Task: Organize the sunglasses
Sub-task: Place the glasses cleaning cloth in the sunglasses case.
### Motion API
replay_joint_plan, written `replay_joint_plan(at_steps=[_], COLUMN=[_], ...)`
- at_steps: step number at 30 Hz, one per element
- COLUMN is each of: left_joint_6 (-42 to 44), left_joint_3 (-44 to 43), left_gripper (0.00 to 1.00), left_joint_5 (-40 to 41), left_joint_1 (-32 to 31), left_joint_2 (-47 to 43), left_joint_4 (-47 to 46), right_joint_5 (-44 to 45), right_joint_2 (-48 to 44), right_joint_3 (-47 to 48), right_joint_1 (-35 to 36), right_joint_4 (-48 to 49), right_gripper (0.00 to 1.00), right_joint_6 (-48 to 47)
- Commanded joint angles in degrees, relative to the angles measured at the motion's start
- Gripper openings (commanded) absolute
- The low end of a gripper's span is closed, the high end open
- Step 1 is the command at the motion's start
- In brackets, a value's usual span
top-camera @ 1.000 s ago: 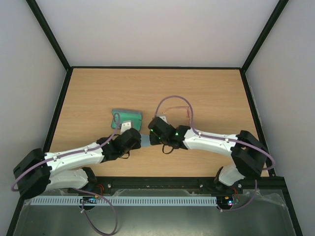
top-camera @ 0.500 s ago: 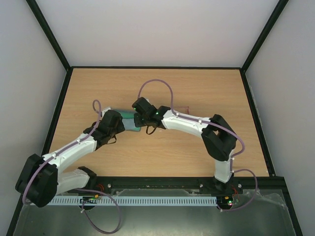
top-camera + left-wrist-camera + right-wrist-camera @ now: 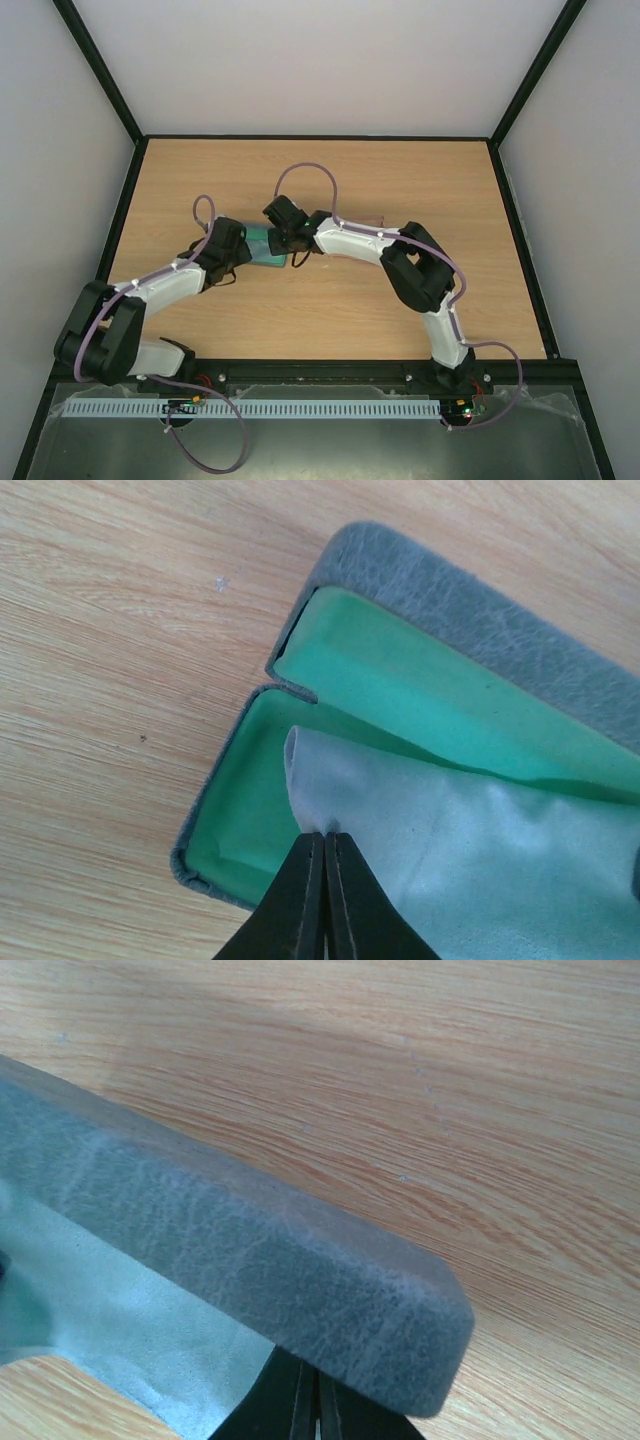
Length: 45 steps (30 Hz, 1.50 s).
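One open case point(image 3: 450, 590), bumpy grey outside and smooth green inside. One soft grey-blue cloth point(image 3: 480, 860) lies in it. The left tool point(image 3: 325, 837) pinches the cloth's edge. The right tool point(image 3: 308, 1400) is pressed together under the lid. One thin pink sunglasses point(image 3: 377, 221) sits on the wooden tabletop point(image 3: 330, 170), right of the case.

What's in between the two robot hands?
The open case, green inside, with the cloth lying in it. The top view shows it between the left gripper and right gripper.
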State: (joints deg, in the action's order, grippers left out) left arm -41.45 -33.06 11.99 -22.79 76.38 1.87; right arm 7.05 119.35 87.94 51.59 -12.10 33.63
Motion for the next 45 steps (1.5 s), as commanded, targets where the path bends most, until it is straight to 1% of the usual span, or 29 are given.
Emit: replay_joint_plan(at_steps=[1, 9, 24, 35, 45], left_joint_6=[1.8, 2.8, 4.7, 4.8, 4.9], left_joint_3=[-1.5, -1.2, -2.8, -1.5, -0.3], left_gripper=[0.02, 0.02, 0.02, 0.03, 0.02], left_joint_5=[0.3, 0.4, 0.3, 0.8, 0.1], left_joint_1=[0.7, 1.9, 2.0, 2.5, 3.5], left_joint_2=[2.9, 4.8, 9.5, 8.2, 7.8], left_joint_4=[-3.2, -6.0, -7.7, -7.4, -7.4], right_joint_5=[0.0, -0.9, 0.0, -0.2, 0.0], right_joint_2=[1.8, 2.8, 2.6, 1.3, 2.1], right_joint_3=[1.0, -1.3, -3.5, -5.6, -4.0], right_joint_1=[-0.3, -0.3, -0.3, -0.1, 0.0], right_joint_4=[0.1, 3.1, 4.1, 4.8, 3.8], right_gripper=[0.01, 0.01, 0.01, 0.01, 0.01], right_joint_6=[-0.5, 0.7, 1.4, 1.8, 1.8])
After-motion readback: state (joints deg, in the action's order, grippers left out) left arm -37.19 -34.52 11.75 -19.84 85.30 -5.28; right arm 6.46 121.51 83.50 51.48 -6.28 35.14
